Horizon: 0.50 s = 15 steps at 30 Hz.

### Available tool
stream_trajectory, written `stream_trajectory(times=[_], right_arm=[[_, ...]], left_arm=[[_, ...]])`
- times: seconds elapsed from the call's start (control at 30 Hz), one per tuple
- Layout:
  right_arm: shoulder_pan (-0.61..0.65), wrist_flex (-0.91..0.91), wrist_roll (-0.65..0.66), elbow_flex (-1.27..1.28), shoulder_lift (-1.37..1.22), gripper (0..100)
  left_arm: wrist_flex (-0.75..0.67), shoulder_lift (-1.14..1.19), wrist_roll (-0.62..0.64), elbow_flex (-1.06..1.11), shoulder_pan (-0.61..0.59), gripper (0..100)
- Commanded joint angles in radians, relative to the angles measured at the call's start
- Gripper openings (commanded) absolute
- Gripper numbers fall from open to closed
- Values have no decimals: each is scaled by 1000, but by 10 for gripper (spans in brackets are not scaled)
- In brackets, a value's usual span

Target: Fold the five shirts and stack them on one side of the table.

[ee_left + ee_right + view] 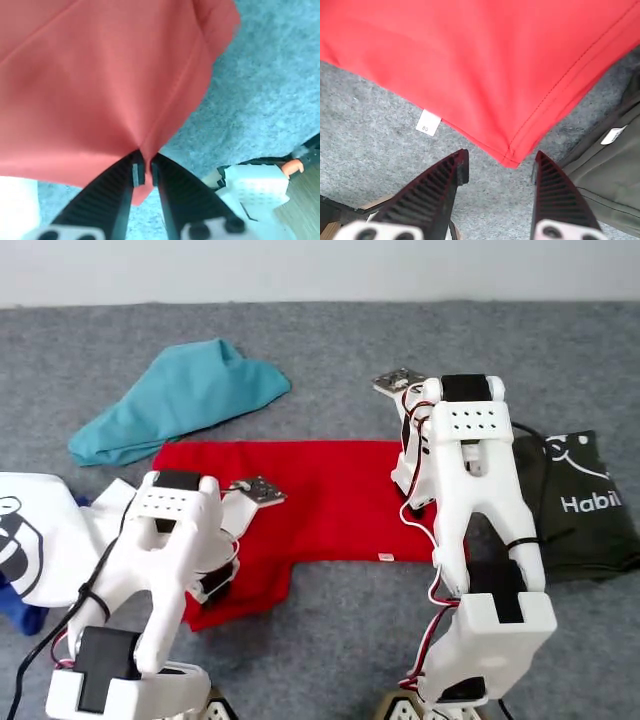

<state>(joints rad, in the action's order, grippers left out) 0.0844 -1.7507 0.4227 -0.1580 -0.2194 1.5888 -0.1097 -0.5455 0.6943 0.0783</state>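
Now my left gripper (144, 169) pinches the red shirt (95, 80) near its edge. My right gripper (500, 169) hangs partly open over a corner, with gray table (375, 115) beside it.

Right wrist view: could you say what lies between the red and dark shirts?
In the right wrist view, bare grey table covering separates the red shirt from the dark shirt.

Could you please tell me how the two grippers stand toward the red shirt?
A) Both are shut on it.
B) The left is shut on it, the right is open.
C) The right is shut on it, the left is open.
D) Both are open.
B: the left gripper pinches a fold of the red shirt, while the right gripper is partly open at the shirt's corner without clamping it.
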Motion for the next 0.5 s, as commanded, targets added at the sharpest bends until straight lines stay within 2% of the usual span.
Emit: stream_trajectory(times=[0.0, 0.17, 0.47], right_arm=[[7, -31, -12, -29, 12, 205], [7, -31, -12, -29, 12, 205], [7, -33, -12, -29, 12, 205]], left_arm=[[15, -9, -12, -2, 74, 13], [8, -5, -12, 1, 198, 13], [15, -6, -12, -2, 199, 14]])
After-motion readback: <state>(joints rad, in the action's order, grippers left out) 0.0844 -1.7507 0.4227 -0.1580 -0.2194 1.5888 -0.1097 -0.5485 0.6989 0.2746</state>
